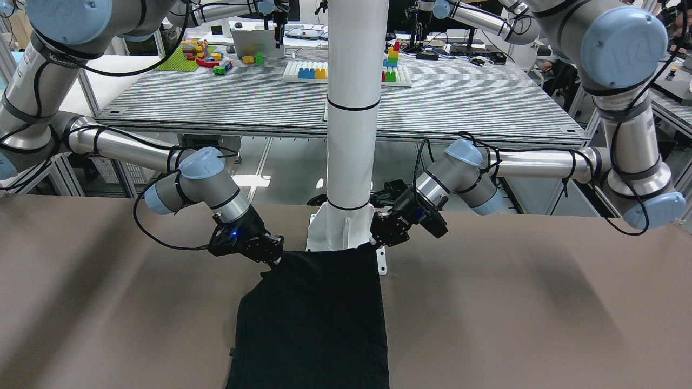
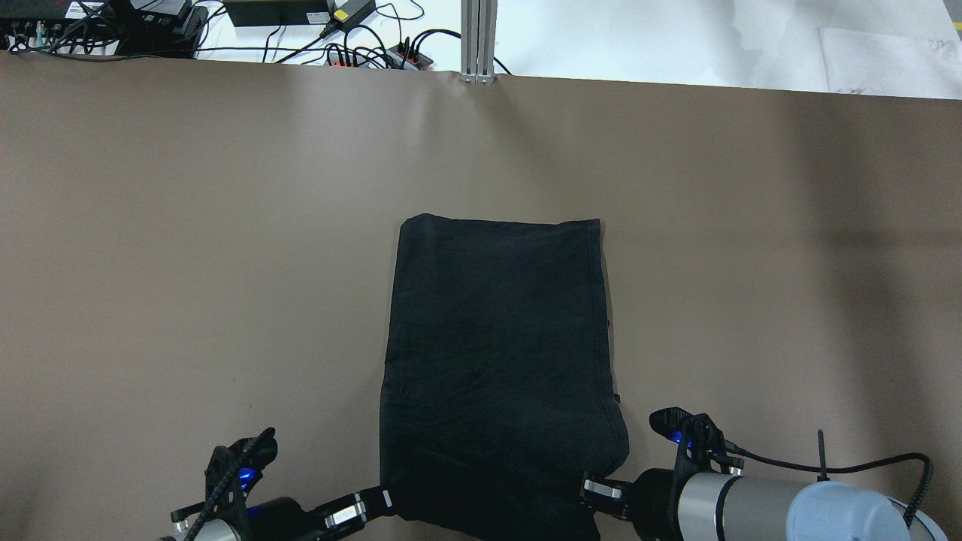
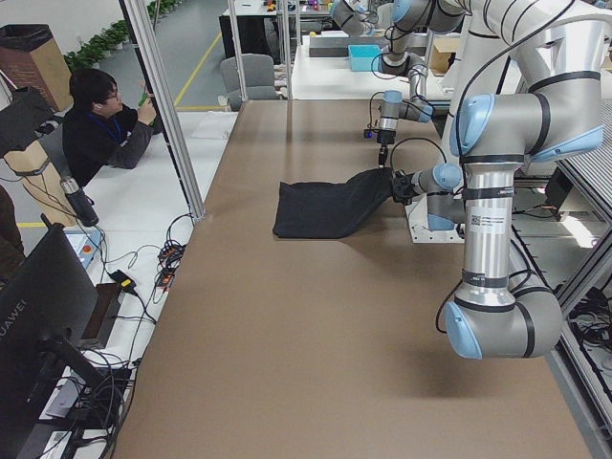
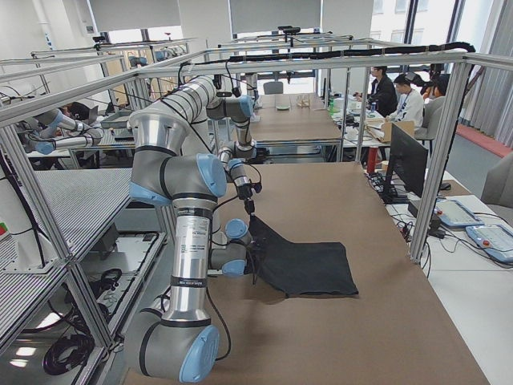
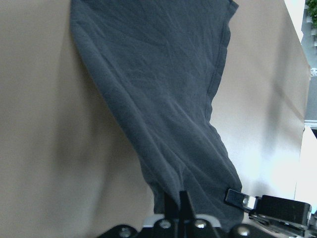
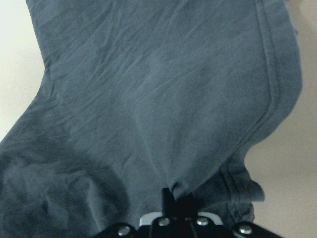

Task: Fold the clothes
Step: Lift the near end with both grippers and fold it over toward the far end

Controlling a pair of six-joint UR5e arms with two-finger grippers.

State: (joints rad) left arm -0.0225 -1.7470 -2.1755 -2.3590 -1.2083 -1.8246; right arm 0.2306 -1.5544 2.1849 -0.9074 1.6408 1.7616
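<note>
Garment (image 2: pixel 500 353) – black, spread mid-table (image 2: pixel 188 263), near hem raised at robot-side edge. Left gripper (image 2: pixel 385 499) and right gripper (image 2: pixel 590 488) each pinch one near corner. Fabric thin, limp, light – likely sags between grips; hold corners.

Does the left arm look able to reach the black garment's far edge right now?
Probably not yet. The left gripper is shut on a near corner of the black garment, as is the right gripper. Nothing blocks the far edge on the table, but the left gripper must let go first.
</note>
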